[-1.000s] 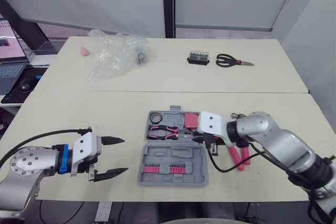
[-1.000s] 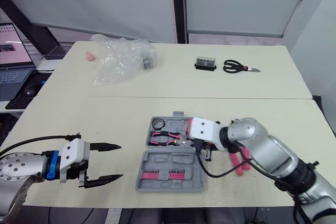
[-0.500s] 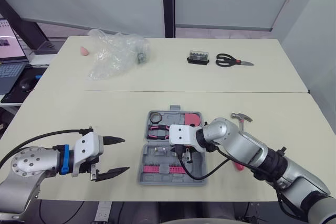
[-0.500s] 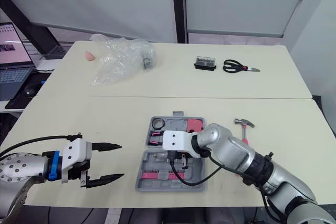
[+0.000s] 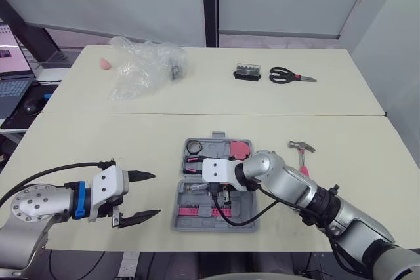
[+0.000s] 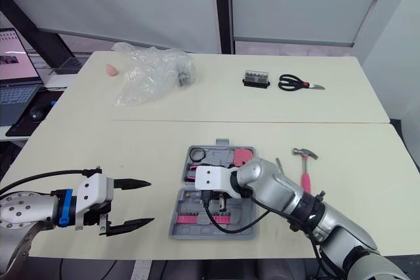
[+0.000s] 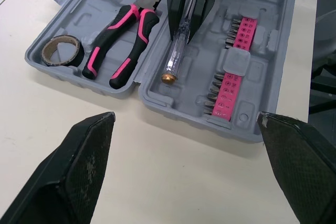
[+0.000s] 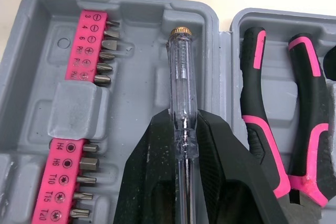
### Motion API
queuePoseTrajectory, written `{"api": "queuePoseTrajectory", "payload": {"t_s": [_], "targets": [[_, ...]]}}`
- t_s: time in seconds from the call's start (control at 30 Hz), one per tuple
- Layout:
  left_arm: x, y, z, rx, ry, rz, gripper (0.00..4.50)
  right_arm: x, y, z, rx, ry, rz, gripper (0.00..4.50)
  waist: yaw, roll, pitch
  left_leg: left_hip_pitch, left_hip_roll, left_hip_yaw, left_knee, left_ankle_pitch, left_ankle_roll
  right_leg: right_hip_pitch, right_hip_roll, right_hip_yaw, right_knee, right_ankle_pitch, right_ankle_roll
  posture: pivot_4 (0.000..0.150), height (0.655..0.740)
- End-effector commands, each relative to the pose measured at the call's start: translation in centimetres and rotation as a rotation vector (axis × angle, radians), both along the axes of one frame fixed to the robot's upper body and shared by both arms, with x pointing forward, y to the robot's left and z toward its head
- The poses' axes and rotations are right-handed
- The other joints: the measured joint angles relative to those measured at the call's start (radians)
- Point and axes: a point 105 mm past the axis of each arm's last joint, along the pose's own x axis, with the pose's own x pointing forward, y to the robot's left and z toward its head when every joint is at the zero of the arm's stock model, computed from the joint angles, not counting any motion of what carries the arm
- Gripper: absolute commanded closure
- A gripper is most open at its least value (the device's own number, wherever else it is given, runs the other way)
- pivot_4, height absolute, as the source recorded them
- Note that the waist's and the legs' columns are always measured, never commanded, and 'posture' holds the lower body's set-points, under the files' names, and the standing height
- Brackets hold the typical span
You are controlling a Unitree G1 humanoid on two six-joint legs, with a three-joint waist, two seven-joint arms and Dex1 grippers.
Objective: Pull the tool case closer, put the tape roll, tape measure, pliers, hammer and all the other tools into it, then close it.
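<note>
The grey tool case (image 5: 248,220) lies open at the table's front centre. Its far half holds the tape roll (image 5: 194,146), the pink-and-black pliers (image 7: 123,40) and the pink tape measure (image 5: 240,149). My right gripper (image 8: 184,121) is shut on a clear-handled screwdriver (image 8: 180,77). It holds the screwdriver low over the near half, beside the pink bit strips (image 8: 84,45). The pink-handled hammer (image 5: 302,155) lies on the table right of the case. My left gripper (image 5: 147,195) stands open and holds nothing, left of the case.
Black scissors (image 5: 292,77) and a small black box (image 5: 248,72) lie at the back right. A crumpled clear plastic bag (image 5: 144,67) and a small pink object (image 5: 105,63) are at the back left. A laptop (image 5: 13,70) sits beyond the table's left edge.
My right gripper has swung left from the case's right side to over its near half. The hammer, earlier under that arm, now lies only partly uncovered. The left arm has not moved.
</note>
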Motion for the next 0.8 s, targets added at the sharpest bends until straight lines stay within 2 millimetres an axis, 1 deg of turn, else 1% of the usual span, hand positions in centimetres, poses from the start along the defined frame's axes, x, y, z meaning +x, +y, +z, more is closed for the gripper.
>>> {"api": "queuePoseTrajectory", "payload": {"t_s": [0.03,0.13,0.23,0.3,0.33,0.5,0.6,0.73,0.77,0.8], "targets": [[0.1,-0.1,0.8,0.016,-0.034,-0.005,0.00,0.0,0.6,0.6,0.032,-0.023,0.006,4.17,0.000,0.000,0.000,0.000,0.000,0.000,0.000,0.000,0.000,0.000,0.000,0.000,0.000,0.000,0.000,0.150,0.7400],[0.1,-0.1,0.7,0.016,-0.034,-0.004,0.00,-0.2,0.6,0.5,0.037,-0.012,0.007,4.17,0.000,0.000,0.000,0.000,0.000,0.000,0.000,0.000,0.000,0.000,0.000,0.000,0.000,0.000,0.000,0.150,0.7400],[0.1,-0.1,0.7,0.016,-0.036,-0.004,0.00,0.2,0.7,0.8,0.056,-0.022,-0.014,4.17,0.000,0.000,0.000,0.000,0.000,0.000,0.000,0.000,0.000,0.000,0.000,0.000,0.000,0.000,0.000,0.150,0.7400],[0.1,-0.1,0.7,0.015,-0.036,-0.004,0.00,0.2,0.9,1.3,0.076,-0.021,-0.017,3.43,-0.001,0.000,0.000,0.000,0.000,0.000,0.000,0.000,0.000,0.000,0.000,0.000,0.000,0.000,0.000,0.150,0.7400],[0.1,-0.1,0.7,0.015,-0.036,-0.004,0.00,0.2,0.9,1.5,0.085,-0.017,-0.016,3.27,-0.001,0.000,0.000,0.000,0.000,0.000,0.000,0.000,0.000,0.000,0.000,0.000,0.000,0.000,0.000,0.150,0.7400],[0.1,-0.2,0.6,0.015,-0.036,-0.003,0.00,-0.1,1.0,2.8,0.146,-0.018,0.012,2.15,-0.001,0.000,0.000,0.000,0.000,0.000,0.000,0.000,0.000,0.000,0.000,0.000,0.000,0.000,0.000,0.150,0.7400],[0.2,-0.2,0.7,0.013,-0.039,-0.003,0.00,-0.1,0.6,3.1,0.161,-0.027,0.034,2.15,-0.001,0.000,0.000,0.000,0.000,0.000,0.000,0.000,0.000,0.000,0.000,0.000,0.000,0.000,0.000,0.150,0.7400],[0.1,-0.4,0.7,0.010,-0.039,-0.005,0.00,-0.1,0.2,2.6,0.149,-0.036,0.054,2.81,-0.001,0.000,0.000,0.000,0.000,0.000,0.000,0.000,0.000,0.000,0.000,0.000,0.000,0.000,0.000,0.150,0.7400],[0.1,-0.4,0.7,0.009,-0.039,-0.005,0.00,-0.1,0.2,2.5,0.147,-0.035,0.059,3.11,-0.001,0.000,0.000,0.000,0.000,0.000,0.000,0.000,0.000,0.000,0.000,0.000,0.000,0.000,0.000,0.150,0.7400],[0.1,-0.5,0.7,0.007,-0.039,-0.006,0.00,-0.2,0.2,2.3,0.146,-0.033,0.063,3.31,-0.001,0.000,0.000,0.000,0.000,0.000,0.000,0.000,0.000,0.000,0.000,0.000,0.000,0.000,0.000,0.150,0.7400]]}}
